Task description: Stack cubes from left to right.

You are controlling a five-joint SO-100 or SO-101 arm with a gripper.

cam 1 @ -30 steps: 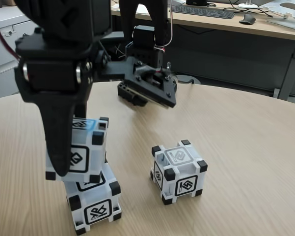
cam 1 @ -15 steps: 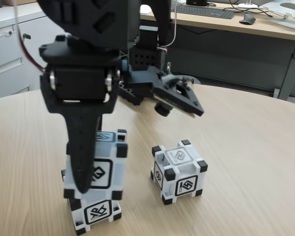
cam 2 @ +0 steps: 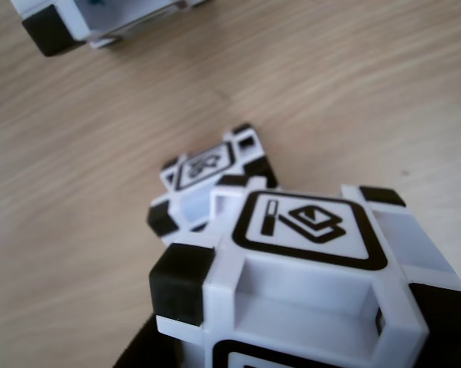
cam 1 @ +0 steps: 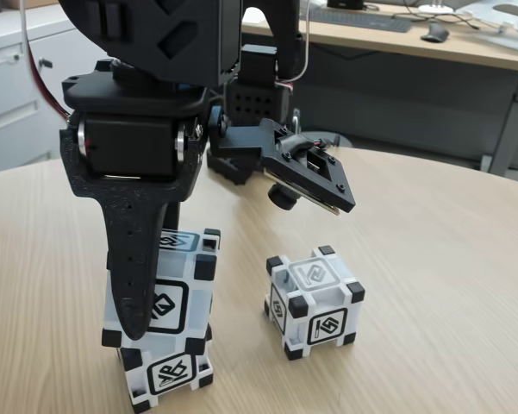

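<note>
On the table's left in fixed view, gripper clamps upper cube, now shifted slightly since 1 s ago, roughly over lower cube; contact unclear. Third cube apart, right. Release likely next.

Daylight is even and fairly bright across the wooden table in the fixed view, with soft, short shadows under the lone cube to the right of the stack. The black arm above the table reads as a dark, low-detail mass. In the other view the near cube is slightly soft, and the cube at the top edge, far from it, is blurred.
</note>
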